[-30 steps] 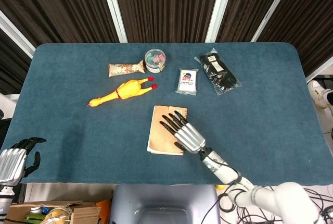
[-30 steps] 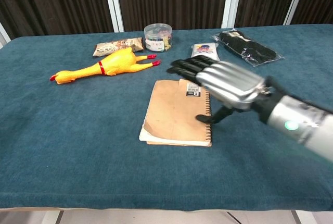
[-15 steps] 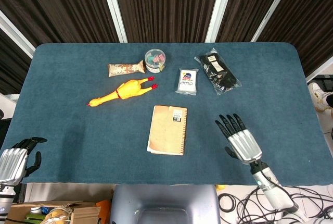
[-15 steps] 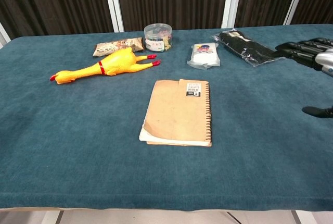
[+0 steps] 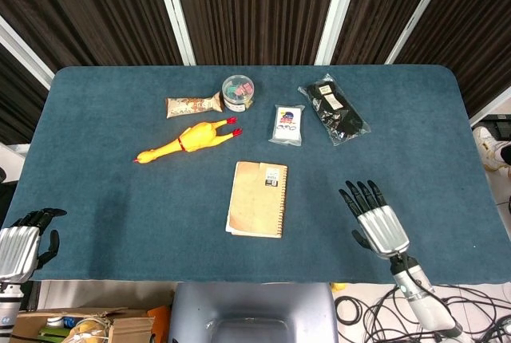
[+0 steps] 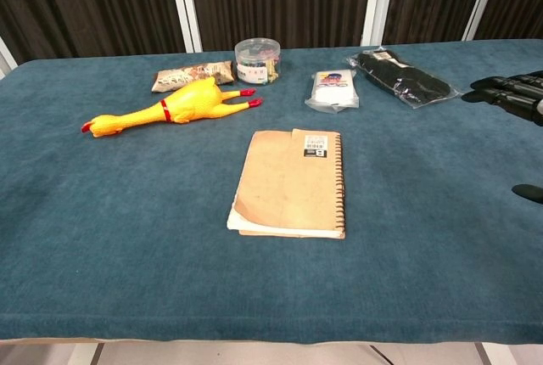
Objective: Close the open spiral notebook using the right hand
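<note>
The spiral notebook [image 5: 257, 199] lies shut on the blue table, brown cover up, its wire spine along the right edge [image 6: 291, 182]. My right hand [image 5: 377, 220] hovers well to the right of it, fingers spread and straight, holding nothing; the chest view catches only its fingertips [image 6: 507, 93] at the right edge. My left hand [image 5: 22, 236] sits at the table's near left corner, fingers apart and empty.
At the back lie a yellow rubber chicken [image 5: 186, 141], a snack packet [image 5: 192, 104], a round clear tub [image 5: 238, 92], a small white packet [image 5: 288, 124] and a black item in a clear bag [image 5: 334, 110]. The table's front edge [image 6: 271, 336] runs close below the notebook.
My right hand has lifted off the notebook and moved right and toward the near edge. The notebook has stayed shut in place. The left hand has barely moved.
</note>
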Action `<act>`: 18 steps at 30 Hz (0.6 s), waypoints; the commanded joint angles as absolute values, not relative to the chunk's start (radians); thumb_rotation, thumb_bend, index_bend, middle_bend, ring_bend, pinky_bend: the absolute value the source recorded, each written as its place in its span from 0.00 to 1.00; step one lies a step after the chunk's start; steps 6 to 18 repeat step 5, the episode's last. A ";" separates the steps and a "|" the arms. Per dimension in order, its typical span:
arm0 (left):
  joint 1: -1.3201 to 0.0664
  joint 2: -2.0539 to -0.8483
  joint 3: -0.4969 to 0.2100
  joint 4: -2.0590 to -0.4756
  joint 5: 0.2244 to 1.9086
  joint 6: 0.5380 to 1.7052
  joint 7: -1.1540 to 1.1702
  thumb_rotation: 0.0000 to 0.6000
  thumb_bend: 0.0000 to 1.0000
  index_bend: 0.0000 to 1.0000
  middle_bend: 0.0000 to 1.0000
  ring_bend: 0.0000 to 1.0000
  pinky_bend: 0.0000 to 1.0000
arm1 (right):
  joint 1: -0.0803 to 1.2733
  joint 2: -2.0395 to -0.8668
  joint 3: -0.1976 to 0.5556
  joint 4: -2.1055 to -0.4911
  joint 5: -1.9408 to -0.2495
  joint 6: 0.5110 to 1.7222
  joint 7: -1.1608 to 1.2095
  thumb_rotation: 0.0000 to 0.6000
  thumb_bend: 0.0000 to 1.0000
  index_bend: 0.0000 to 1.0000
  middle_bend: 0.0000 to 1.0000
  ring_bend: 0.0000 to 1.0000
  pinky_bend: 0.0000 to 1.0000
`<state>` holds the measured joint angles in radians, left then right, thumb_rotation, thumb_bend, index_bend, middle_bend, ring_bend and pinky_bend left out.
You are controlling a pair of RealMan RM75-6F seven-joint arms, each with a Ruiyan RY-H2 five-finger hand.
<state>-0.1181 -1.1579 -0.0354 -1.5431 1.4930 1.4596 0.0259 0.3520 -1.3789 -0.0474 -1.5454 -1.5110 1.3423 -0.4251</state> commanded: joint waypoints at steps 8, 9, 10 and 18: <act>-0.114 -1.154 -0.035 -1.555 1.488 1.460 0.038 1.00 0.64 0.36 0.36 0.34 0.51 | 0.340 -1.361 -0.044 -1.570 -1.508 1.329 -0.434 1.00 0.20 0.00 0.00 0.00 0.05; -0.114 -1.154 -0.035 -1.555 1.488 1.460 0.038 1.00 0.64 0.36 0.36 0.34 0.51 | 0.340 -1.361 -0.044 -1.570 -1.508 1.329 -0.434 1.00 0.20 0.00 0.00 0.00 0.05; -0.114 -1.154 -0.035 -1.555 1.488 1.460 0.038 1.00 0.64 0.36 0.36 0.34 0.51 | 0.340 -1.361 -0.044 -1.570 -1.508 1.329 -0.434 1.00 0.20 0.00 0.00 0.00 0.05; -0.114 -1.154 -0.035 -1.555 1.488 1.460 0.038 1.00 0.64 0.36 0.36 0.34 0.51 | 0.340 -1.361 -0.044 -1.570 -1.508 1.329 -0.434 1.00 0.20 0.00 0.00 0.00 0.05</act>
